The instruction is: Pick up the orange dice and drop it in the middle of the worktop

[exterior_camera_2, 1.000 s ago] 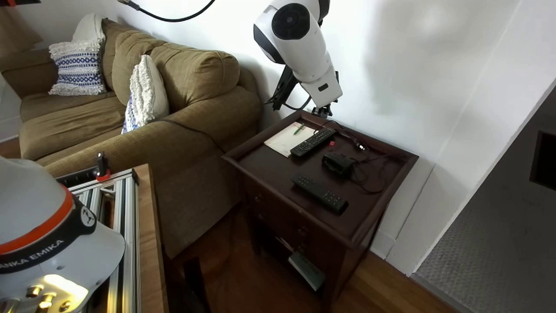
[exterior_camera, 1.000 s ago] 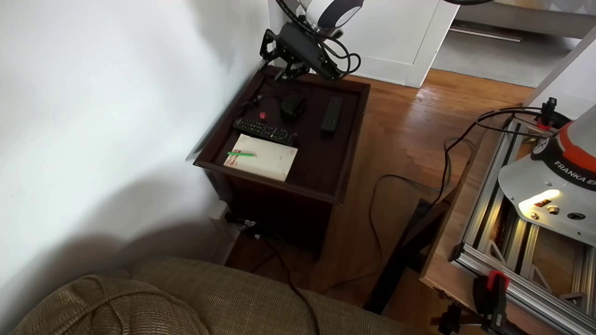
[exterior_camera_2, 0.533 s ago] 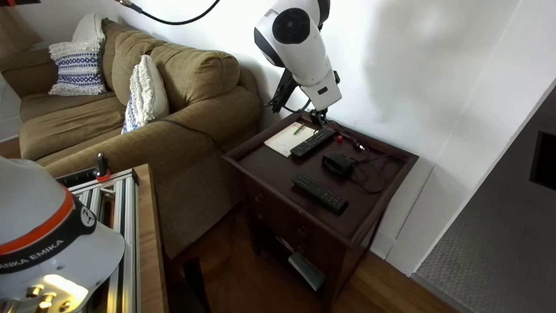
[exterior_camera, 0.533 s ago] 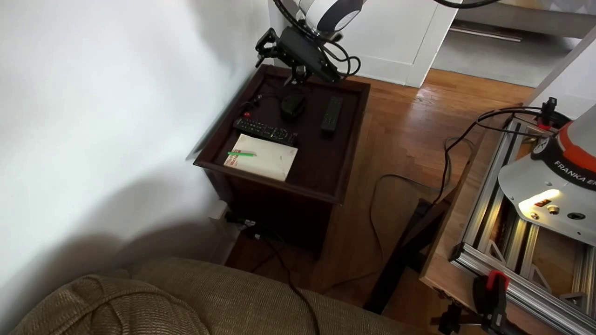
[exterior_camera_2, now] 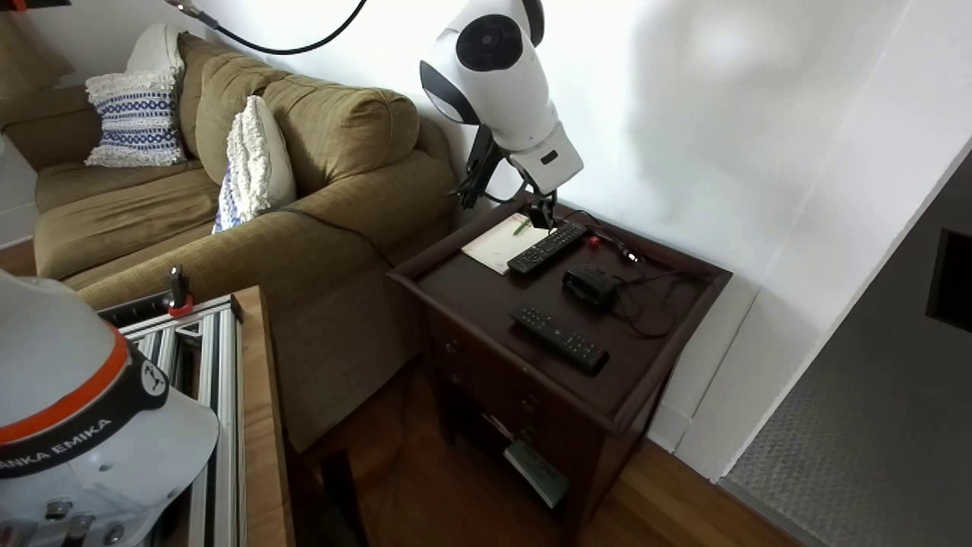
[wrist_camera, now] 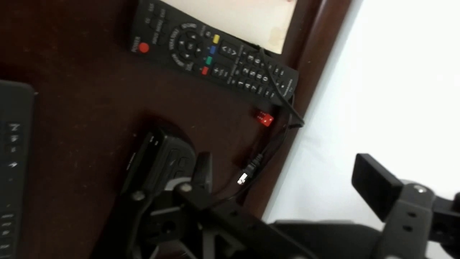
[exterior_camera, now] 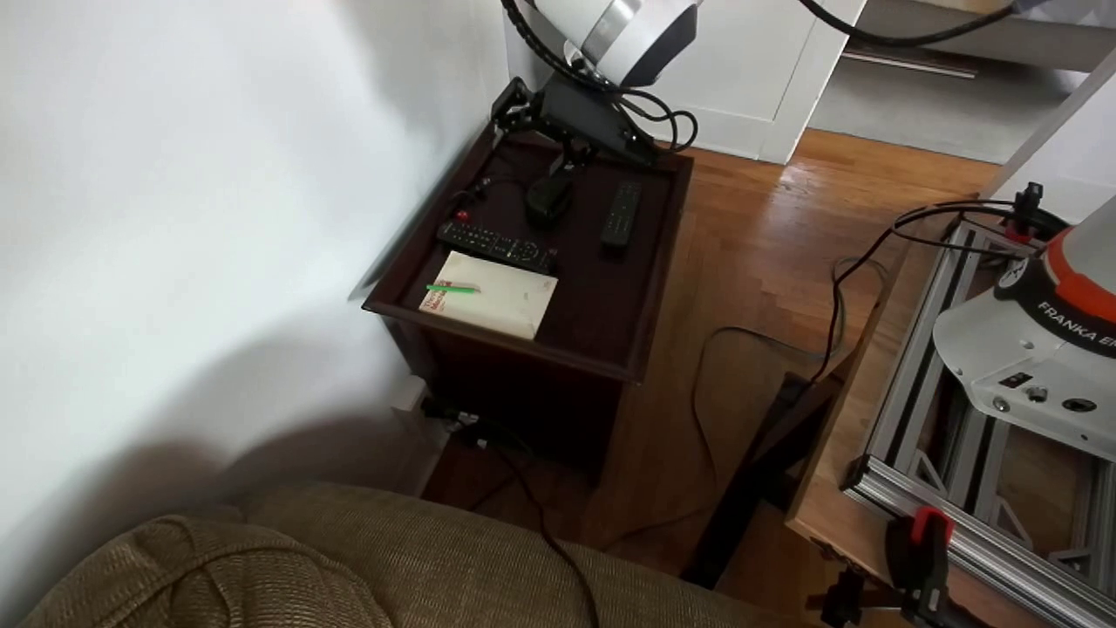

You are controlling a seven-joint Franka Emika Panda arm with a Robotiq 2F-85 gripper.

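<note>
The orange dice [wrist_camera: 265,118], a tiny red-orange cube with pale dots, lies on the dark reddish-brown worktop [wrist_camera: 90,97]. It sits near the wall-side rim, beside the end of the long remote and close to a thin cable. Both exterior views show the dice [exterior_camera: 462,215] [exterior_camera_2: 593,242] there, apart from the gripper. My gripper [wrist_camera: 287,178] stands open, its fingers wide apart with nothing between them. In an exterior view the gripper [exterior_camera: 527,150] hangs over the worktop's far end, above the surface.
A long black remote [wrist_camera: 222,59] borders a cream booklet [exterior_camera: 501,301] carrying a green pencil [exterior_camera: 452,289]. A black boxy device [exterior_camera_2: 591,287] and another remote [exterior_camera_2: 560,338] also lie on the worktop. A plug [wrist_camera: 248,172] trails cables along the rim, close to the white wall [exterior_camera: 261,174].
The gripper has opened wider. The dice has shifted towards the wall-side rim, then stayed still over the last half second. The arm has moved slightly sideways.
</note>
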